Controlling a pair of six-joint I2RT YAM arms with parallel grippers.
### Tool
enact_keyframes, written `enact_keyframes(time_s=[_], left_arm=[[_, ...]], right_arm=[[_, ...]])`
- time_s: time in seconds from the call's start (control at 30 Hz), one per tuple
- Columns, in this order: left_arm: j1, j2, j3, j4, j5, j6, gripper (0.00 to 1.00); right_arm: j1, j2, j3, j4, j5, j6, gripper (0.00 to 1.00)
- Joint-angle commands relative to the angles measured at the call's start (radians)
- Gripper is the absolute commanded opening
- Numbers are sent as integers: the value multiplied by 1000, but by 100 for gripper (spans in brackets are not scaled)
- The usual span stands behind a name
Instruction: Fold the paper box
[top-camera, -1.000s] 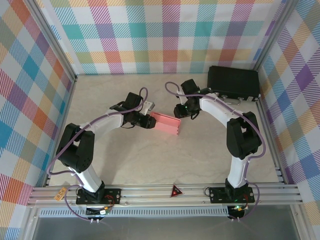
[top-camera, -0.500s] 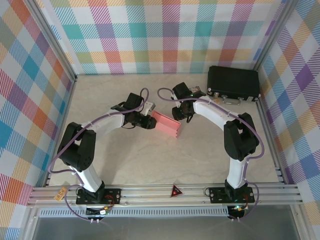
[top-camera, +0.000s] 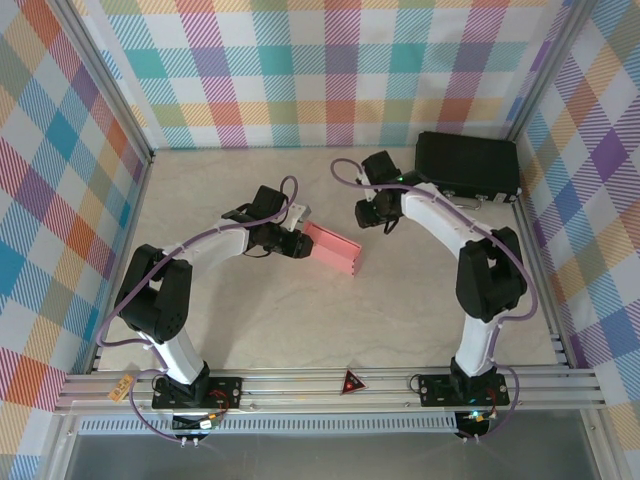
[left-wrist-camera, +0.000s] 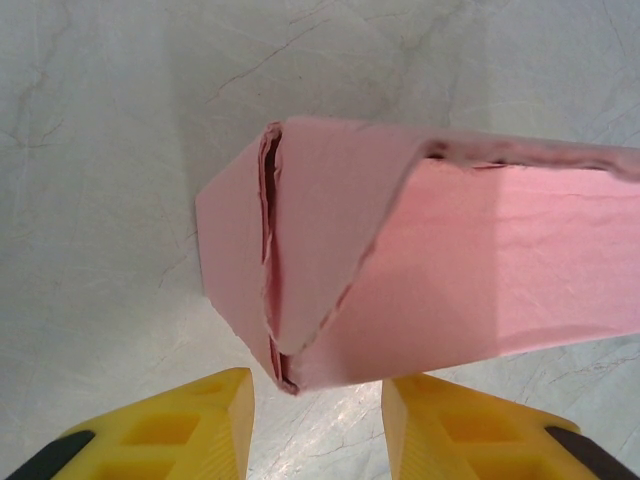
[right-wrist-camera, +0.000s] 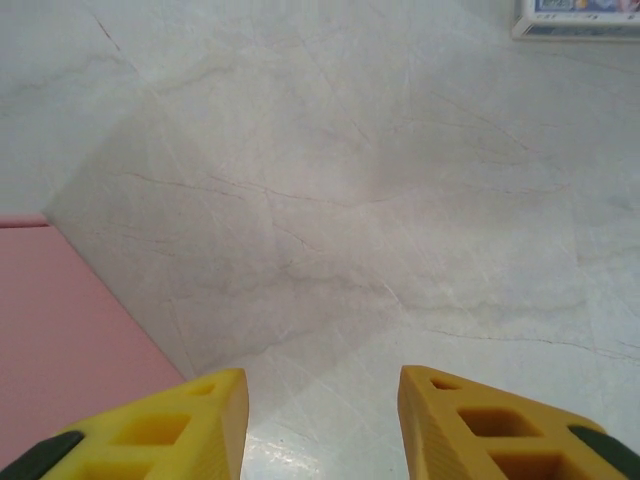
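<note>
Salmon-pink thin-card paper box (left-wrist-camera: 450, 270): on pale marbled table (right-wrist-camera: 350, 200), end flaps folded in. Your left gripper (left-wrist-camera: 315, 388): spread, bracketing its corner, probably steadying. Your right gripper (right-wrist-camera: 322, 382): spread, empty, beside box, likely poised for next fold.

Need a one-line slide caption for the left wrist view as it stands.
Left gripper, jaws open, faces the folded end of the pink paper box lying on the marble table.

Left pincer (left-wrist-camera: 318, 400) and right pincer (right-wrist-camera: 322, 385) stand parted.
</note>
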Motion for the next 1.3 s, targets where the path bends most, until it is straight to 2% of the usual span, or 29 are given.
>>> enact_keyframes(time_s=[0.0,0.17,0.27,0.5,0.77,1.27], left_arm=[[-11,-12,13,12,21,-12,38],[-11,-15,10,17,17,-13,38],[-11,-15,10,15,15,-13,38],[-11,-17,5,17,14,-12,38],[-11,-13,5,20,16,-17,38],[-13,0,10,19,16,-19,37]], right_arm=[[-2,-110,9,11,-148,-16,45],[2,-154,-33,40,-412,-56,46],[20,-149,-41,36,-464,-76,48],[53,-107,-33,21,-456,-104,47],[79,-63,-29,16,-462,-111,32],[107,-17,-38,-25,-382,-136,23]])
